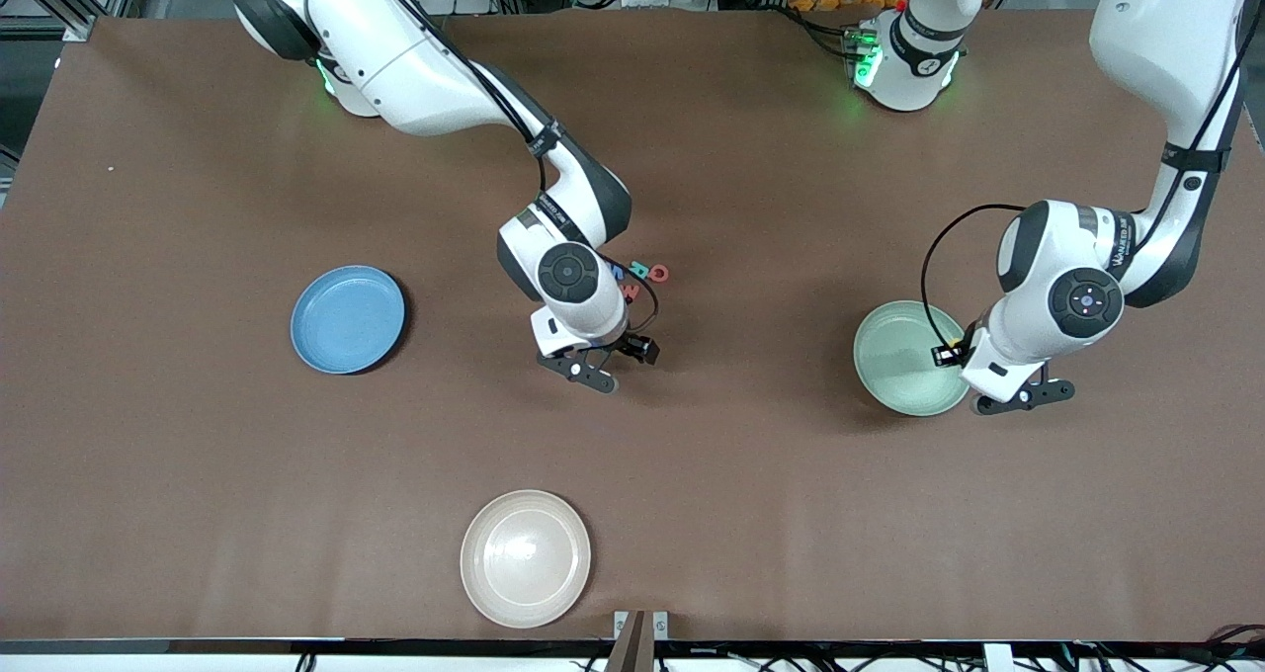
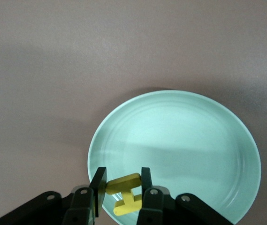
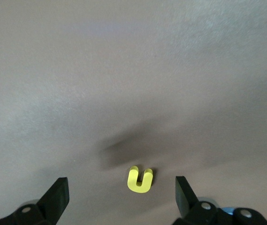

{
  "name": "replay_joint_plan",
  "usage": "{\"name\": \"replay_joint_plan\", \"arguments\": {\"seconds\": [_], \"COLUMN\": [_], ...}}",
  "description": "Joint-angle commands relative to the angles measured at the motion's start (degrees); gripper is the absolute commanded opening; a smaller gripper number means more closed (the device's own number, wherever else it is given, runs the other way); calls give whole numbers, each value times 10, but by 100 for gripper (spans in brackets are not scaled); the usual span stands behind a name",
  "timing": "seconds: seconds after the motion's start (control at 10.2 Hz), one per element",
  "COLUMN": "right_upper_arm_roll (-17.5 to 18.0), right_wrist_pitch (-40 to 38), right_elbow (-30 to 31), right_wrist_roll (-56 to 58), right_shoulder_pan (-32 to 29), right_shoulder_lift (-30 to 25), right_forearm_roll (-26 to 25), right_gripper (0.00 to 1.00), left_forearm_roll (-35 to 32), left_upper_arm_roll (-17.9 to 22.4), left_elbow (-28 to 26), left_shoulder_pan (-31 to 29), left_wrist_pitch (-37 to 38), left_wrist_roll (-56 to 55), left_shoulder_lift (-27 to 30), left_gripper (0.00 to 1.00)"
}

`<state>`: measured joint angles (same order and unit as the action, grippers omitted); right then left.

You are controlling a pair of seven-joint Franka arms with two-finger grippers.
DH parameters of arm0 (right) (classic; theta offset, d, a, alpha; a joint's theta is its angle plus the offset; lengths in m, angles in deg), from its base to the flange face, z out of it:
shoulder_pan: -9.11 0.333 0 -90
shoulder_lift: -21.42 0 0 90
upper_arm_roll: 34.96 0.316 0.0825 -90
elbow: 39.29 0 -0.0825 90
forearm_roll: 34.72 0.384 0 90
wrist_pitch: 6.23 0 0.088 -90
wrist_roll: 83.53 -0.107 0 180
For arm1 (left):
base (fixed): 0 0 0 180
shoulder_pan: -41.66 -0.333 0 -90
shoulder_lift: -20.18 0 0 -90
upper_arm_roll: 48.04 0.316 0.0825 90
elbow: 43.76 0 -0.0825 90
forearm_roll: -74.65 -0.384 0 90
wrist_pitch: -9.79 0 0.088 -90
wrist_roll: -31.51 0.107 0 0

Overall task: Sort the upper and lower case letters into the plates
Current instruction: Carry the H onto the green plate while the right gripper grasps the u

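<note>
My left gripper (image 2: 121, 182) is letting go of a yellow letter H (image 2: 126, 193) and hangs over the rim of the pale mint green plate (image 2: 185, 140). In the front view the left gripper (image 1: 1023, 395) is above the right-hand edge of that plate (image 1: 894, 351). My right gripper (image 3: 121, 187) stands open low over the table, with a yellow letter U (image 3: 140, 179) lying flat between its fingers. The right gripper (image 1: 593, 371) hides that letter in the front view. A teal letter (image 1: 639, 270) and a red letter (image 1: 659, 274) lie beside the right wrist. The light blue plate (image 1: 348, 318) is bare.
A cream-white glossy plate (image 1: 526, 557) sits near the table edge closest to the front camera. More small letters are partly hidden under the right arm's wrist (image 1: 568, 277). Brown table surface (image 1: 751, 474) stretches between the plates.
</note>
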<state>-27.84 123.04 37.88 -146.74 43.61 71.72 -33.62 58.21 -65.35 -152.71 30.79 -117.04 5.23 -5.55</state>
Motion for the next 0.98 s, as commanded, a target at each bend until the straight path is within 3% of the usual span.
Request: {"name": "replay_joint_plan", "arguments": {"seconds": [0.0,0.1,0.2,0.39,0.49,0.88], "right_upper_arm_roll": [-3,-3,-3,-3,-3,-2], "right_wrist_pitch": [-12,-12,-10,-7,-7,-8], "right_elbow": [-24,-24,-23,-21,-21,-21], "right_wrist_roll": [-23,-26,-28,-58,-61,-72], "right_shoulder_pan": [2,4,7,6,7,7], "right_shoulder_lift": [15,16,17,27,29,29], "right_forearm_roll": [-1,0,0,-1,-1,0], "right_gripper": [100,100,100,100,100,79], "left_forearm_roll": [11,15,34,68,76,84], "left_upper_arm_roll": [-3,-6,-8,-10,-21,-84], "left_elbow": [15,26,32,45,58,106], "left_shoulder_pan": [0,1,1,7,8,8], "left_wrist_pitch": [23,50,75,122,147,223], "left_wrist_roll": [2,-2,-3,-4,-5,-105], "left_shoulder_lift": [9,15,26,50,58,69], "left_gripper": [77,84,85,86,80,79]}}
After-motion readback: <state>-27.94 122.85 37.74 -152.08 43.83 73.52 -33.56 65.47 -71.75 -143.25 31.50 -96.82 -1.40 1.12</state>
